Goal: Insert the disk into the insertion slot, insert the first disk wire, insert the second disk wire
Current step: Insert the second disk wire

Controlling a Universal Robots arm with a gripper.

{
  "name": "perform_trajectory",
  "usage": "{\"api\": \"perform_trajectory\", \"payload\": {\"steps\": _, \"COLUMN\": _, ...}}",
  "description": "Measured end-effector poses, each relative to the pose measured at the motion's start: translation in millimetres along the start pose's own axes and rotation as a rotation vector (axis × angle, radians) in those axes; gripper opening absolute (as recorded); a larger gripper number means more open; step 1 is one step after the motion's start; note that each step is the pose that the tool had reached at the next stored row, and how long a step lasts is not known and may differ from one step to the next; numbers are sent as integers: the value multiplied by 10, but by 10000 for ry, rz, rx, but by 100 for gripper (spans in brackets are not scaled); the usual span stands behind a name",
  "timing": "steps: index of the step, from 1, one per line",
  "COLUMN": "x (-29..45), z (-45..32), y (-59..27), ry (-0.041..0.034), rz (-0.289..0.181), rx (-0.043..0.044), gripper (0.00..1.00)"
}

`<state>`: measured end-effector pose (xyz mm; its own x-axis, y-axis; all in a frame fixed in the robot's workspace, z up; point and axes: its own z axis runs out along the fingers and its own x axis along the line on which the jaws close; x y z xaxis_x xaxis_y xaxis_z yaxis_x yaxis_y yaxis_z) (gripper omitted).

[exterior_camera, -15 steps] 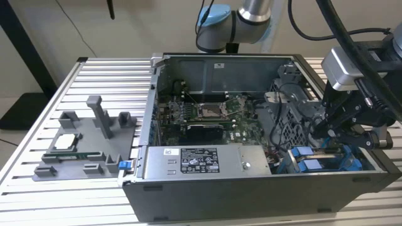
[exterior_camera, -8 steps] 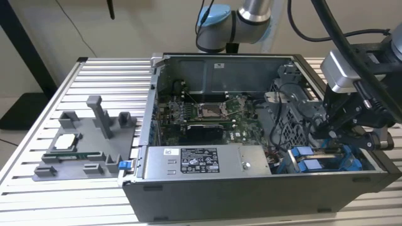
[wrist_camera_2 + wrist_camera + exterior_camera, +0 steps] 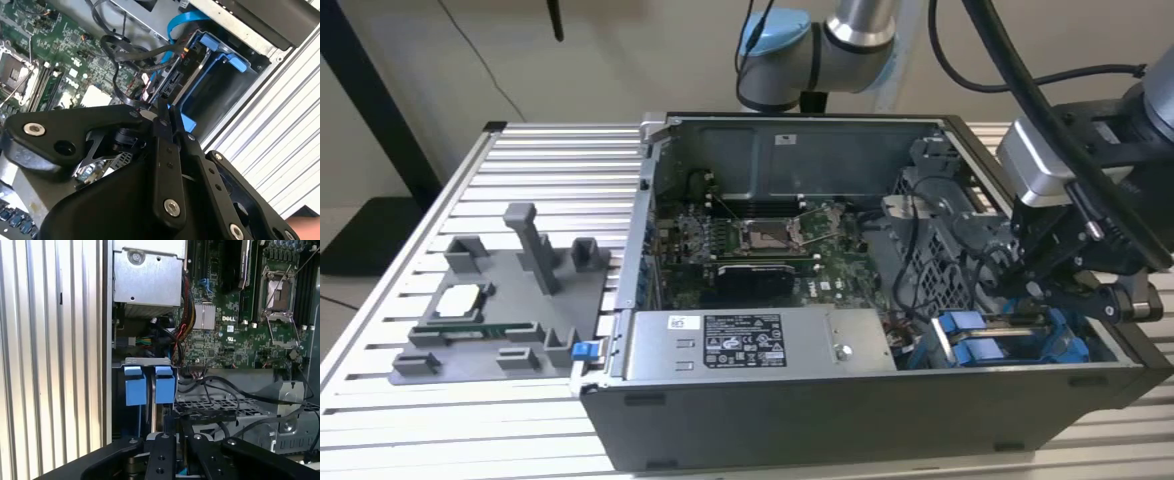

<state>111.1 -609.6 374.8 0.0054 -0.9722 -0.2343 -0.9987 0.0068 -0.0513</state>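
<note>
Blue plastic marks the spot: the disk (image 3: 210,75) in its blue frame already sits deep in the slot (image 3: 1014,340), at the corner of the computer case (image 3: 854,400) nearest the tool. In the first wrist view two blue tabs (image 3: 150,385) stand side by side at the cage (image 3: 240,407), so both bays look filled (I cannot tell which tab belongs to which disk).

So the first step looks done, and the wire work is the step in hand. The tool (image 3: 167,117) hangs just over the back of the disk, right where the black wires (image 3: 135,55) bunch up. Its two fingers (image 3: 165,165) are pressed close together, tip to tip. A thin dark wire seems to run between the tips, but I cannot be sure it is really pinched there.

A black plug (image 3: 172,82) sits at the back edge of the disk, beside the tool. I cannot tell if it is pushed all the way home.

The next move calls for a gentle, straight push, with the plug lined up to its socket. The wires are crowded here and could snag the fingers.
</note>
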Motion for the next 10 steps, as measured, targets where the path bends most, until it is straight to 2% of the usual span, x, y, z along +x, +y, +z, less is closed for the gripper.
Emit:
{"api": "perform_trajectory", "payload": {"steps": 1, "x": -13, "z": 7, "y": 1, "ry": 90, "rz": -7, "rx": 12, "gripper": 0}}
{"api": "perform_trajectory", "payload": {"steps": 2, "x": -29, "z": 15, "y": 1, "ry": 143, "rz": -13, "rx": 31, "gripper": 0}}
{"api": "perform_trajectory", "payload": {"steps": 5, "x": -85, "z": 50, "y": 3, "ry": 192, "rz": -31, "rx": 98, "gripper": 0}}
{"api": "perform_trajectory", "payload": {"steps": 8, "x": -108, "z": 79, "y": 2, "ry": 213, "rz": -37, "rx": 169, "gripper": 0}}
{"api": "perform_trajectory", "payload": {"steps": 10, "x": -105, "z": 93, "y": -1, "ry": 281, "rz": -36, "rx": 201, "gripper": 0}}
